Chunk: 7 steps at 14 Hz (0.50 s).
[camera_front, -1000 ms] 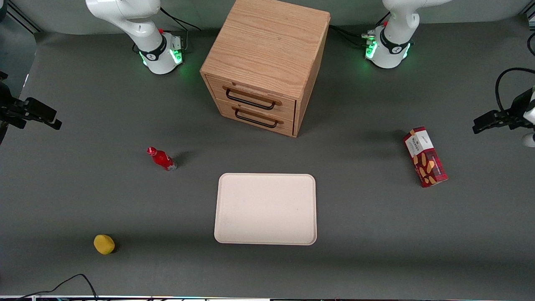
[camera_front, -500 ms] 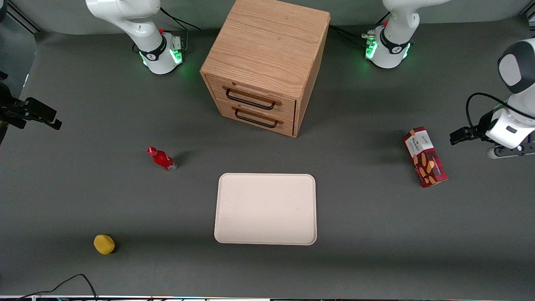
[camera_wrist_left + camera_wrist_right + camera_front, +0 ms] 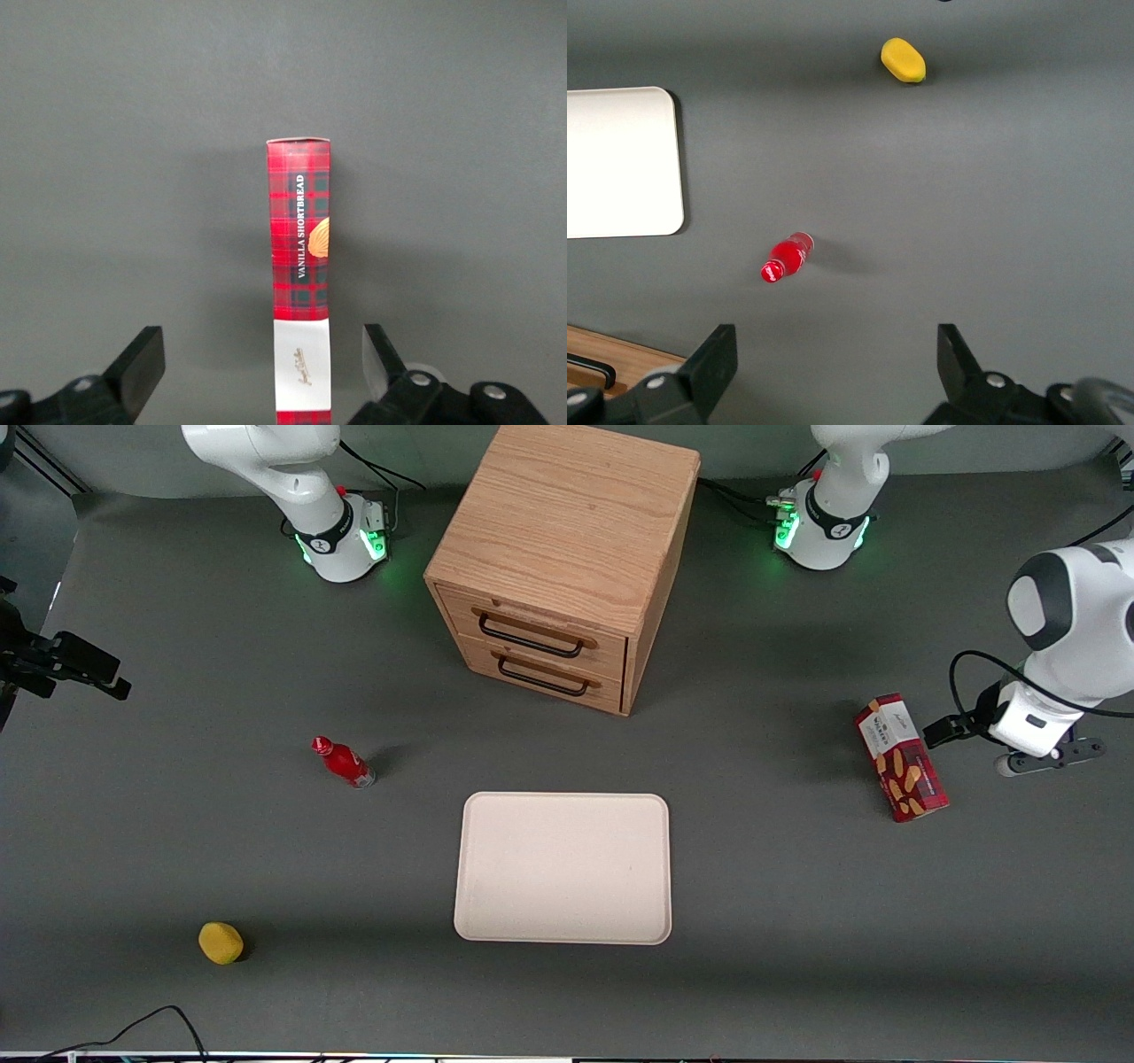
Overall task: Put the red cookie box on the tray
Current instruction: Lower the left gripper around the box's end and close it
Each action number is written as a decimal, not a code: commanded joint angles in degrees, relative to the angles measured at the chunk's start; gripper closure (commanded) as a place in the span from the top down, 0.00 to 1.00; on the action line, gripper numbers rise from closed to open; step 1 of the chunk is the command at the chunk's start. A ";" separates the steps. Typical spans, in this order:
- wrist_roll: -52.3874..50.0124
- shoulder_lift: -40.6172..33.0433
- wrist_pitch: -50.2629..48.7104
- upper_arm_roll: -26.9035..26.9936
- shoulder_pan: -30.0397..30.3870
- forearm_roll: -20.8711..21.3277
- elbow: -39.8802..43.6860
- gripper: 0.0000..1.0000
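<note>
The red cookie box (image 3: 902, 757) rests on its long narrow side on the grey table, toward the working arm's end. It is well apart from the cream-white tray (image 3: 563, 868), which has nothing on it. My left gripper (image 3: 941, 732) hovers well above the box's white-label end. In the left wrist view the gripper (image 3: 259, 341) is open, its two dark fingers standing wide on either side of the tartan box (image 3: 299, 239) without touching it. The white label end lies between them. A corner of the tray (image 3: 620, 159) also appears in the right wrist view.
A wooden two-drawer cabinet (image 3: 563, 558) stands farther from the front camera than the tray. A small red bottle (image 3: 344, 762) lies beside the tray toward the parked arm's end. A yellow lump (image 3: 221, 942) sits nearer the front camera.
My left arm has come down almost straight toward the cookie box, bringing the gripper lower but still well above it. Box, tray and the other objects have not moved.
</note>
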 commanded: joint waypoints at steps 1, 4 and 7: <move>-3.08 1.60 5.01 -0.22 -1.01 -0.46 -1.95 1.00; -3.53 3.18 10.55 -0.22 -1.37 -0.46 -3.80 1.00; -3.53 5.90 16.17 -0.22 -1.28 -0.46 -4.85 0.99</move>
